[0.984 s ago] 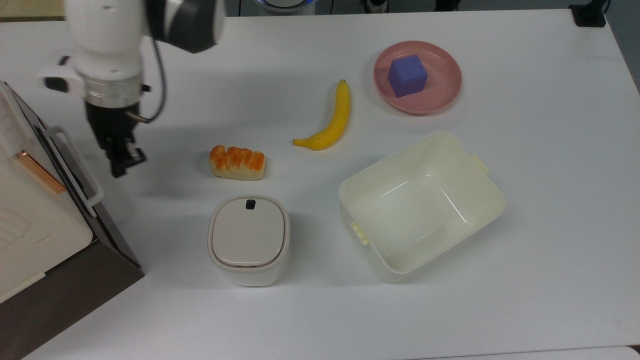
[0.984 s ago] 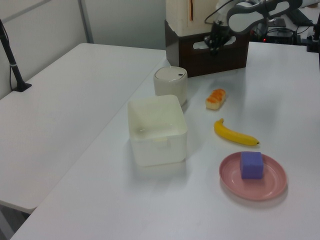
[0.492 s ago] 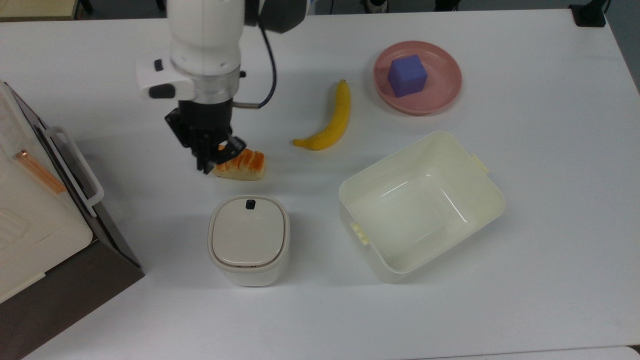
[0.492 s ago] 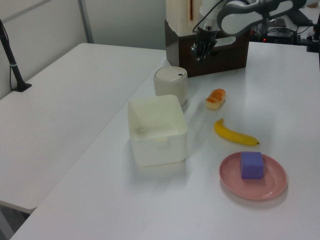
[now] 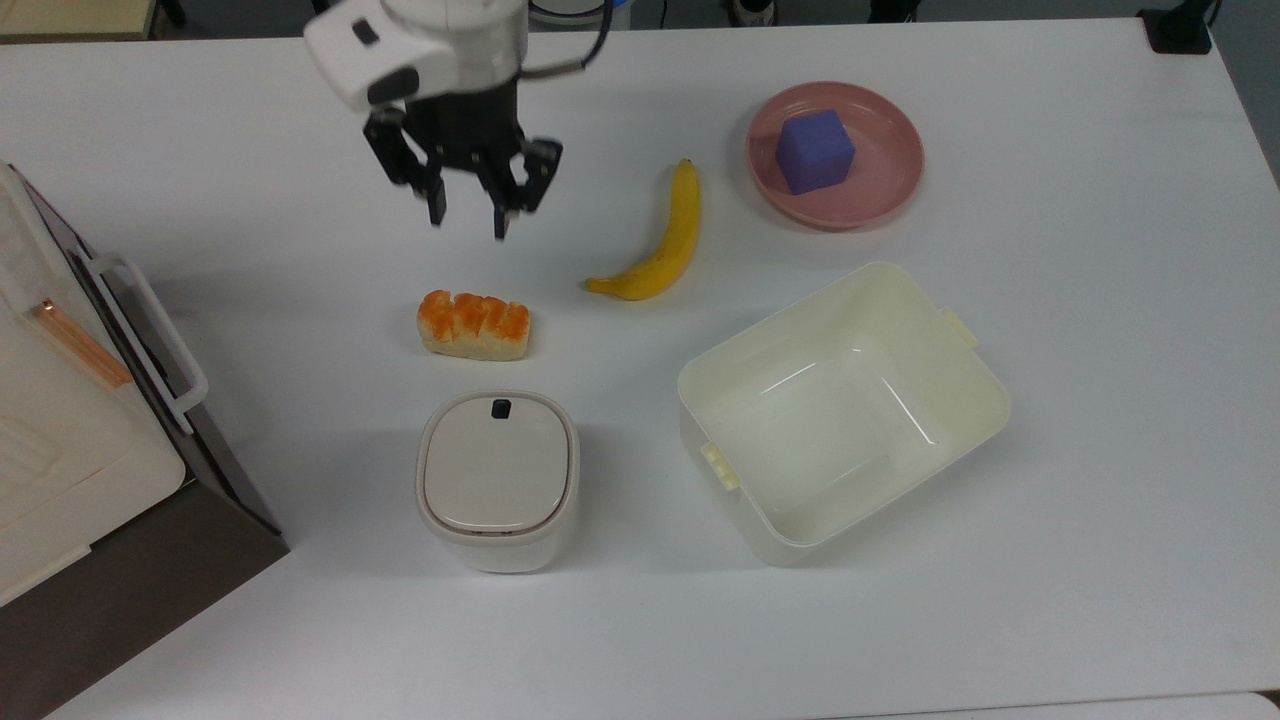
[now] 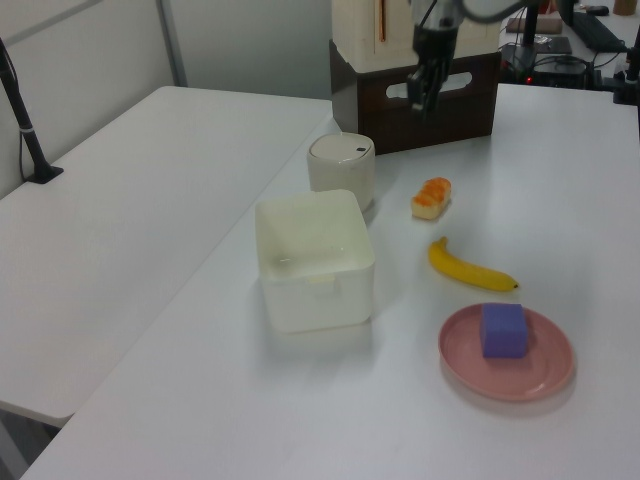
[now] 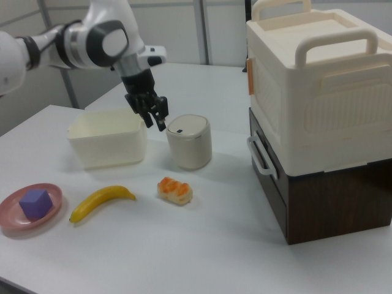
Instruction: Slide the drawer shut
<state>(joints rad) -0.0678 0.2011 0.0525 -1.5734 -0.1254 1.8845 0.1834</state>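
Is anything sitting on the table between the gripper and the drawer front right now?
Nothing visible does. In the top view, bare table lies between the open gripper and the drawer; the bread sits lower, off that line.

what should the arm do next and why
Probably just park where it is, or lift clear. In the right view the drawer front looks flush with the cabinet, so it seems already closed. The gripper hangs open and empty over the table, well apart from the handle.
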